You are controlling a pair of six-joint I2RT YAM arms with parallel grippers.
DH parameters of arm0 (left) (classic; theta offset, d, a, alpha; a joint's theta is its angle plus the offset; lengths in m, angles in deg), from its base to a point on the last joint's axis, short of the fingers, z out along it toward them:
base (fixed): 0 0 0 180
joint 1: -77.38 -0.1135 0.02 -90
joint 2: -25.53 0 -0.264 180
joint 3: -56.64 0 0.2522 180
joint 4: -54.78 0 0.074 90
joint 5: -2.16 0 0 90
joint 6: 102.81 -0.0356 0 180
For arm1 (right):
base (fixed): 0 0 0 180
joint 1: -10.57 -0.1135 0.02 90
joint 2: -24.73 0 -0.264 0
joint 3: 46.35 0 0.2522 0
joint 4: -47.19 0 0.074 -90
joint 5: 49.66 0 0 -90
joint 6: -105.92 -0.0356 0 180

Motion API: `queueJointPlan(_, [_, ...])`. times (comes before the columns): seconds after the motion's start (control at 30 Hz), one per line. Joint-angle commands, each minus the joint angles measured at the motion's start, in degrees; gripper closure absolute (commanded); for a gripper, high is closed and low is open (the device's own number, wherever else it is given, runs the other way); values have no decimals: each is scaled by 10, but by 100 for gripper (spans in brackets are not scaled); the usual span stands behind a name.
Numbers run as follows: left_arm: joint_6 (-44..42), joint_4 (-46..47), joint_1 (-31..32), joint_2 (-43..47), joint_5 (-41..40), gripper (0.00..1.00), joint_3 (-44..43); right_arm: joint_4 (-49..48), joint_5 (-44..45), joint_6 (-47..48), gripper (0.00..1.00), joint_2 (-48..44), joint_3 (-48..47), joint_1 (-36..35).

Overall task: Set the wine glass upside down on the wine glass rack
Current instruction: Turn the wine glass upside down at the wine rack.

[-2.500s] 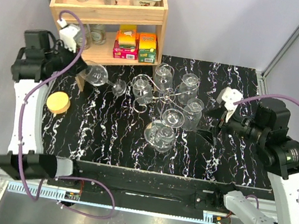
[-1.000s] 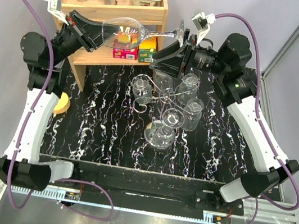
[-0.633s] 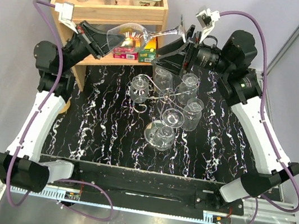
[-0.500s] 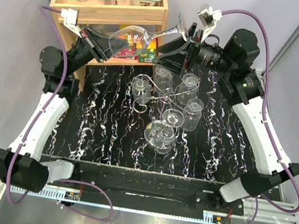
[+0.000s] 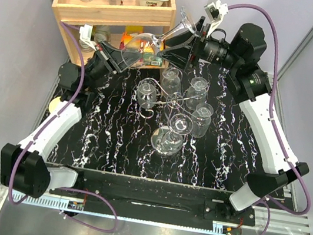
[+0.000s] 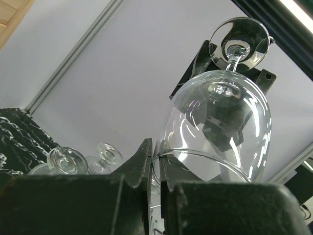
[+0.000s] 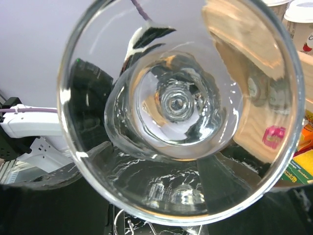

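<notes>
The clear wine glass (image 5: 137, 44) hangs in the air in front of the wooden shelf, tilted with its foot (image 5: 187, 22) up and to the right. My left gripper (image 5: 120, 57) is shut on the bowl's rim (image 6: 161, 155). My right gripper (image 5: 167, 48) is open, and its fingers lie apart beside the stem under the foot. In the right wrist view the foot (image 7: 181, 105) fills the frame, and my left arm shows through it. The silver wire rack (image 5: 174, 101) stands mid-table, with several glasses hanging upside down on it.
The wooden shelf (image 5: 116, 13) stands at the back left and holds cups, jars and small boxes. A yellow disc (image 5: 56, 104) lies at the table's left edge, partly behind my left arm. The rack's round base (image 5: 157, 134) is nearer the front. Grey walls enclose the table.
The left gripper has lifted the glass off the table, and the right arm has swung over to its stem. In the last second the glass has moved down and right, with its foot tilting higher.
</notes>
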Motion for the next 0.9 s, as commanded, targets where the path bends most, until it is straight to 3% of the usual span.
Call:
queueJointPlan(0.0, [8, 35, 35, -19, 40, 100, 24, -48, -29, 22, 31, 4, -43, -18])
queueJointPlan(0.33, [24, 69, 68, -39, 15, 100, 48, -66, -36, -6, 33, 13, -53, -18])
queueJointPlan(0.7, [-16, 22, 111, -62, 11, 100, 35, -74, -45, -20, 36, 43, -79, -24])
queueJointPlan(0.87, [-23, 22, 126, -74, 9, 100, 35, -74, -49, -20, 42, 50, -79, -26])
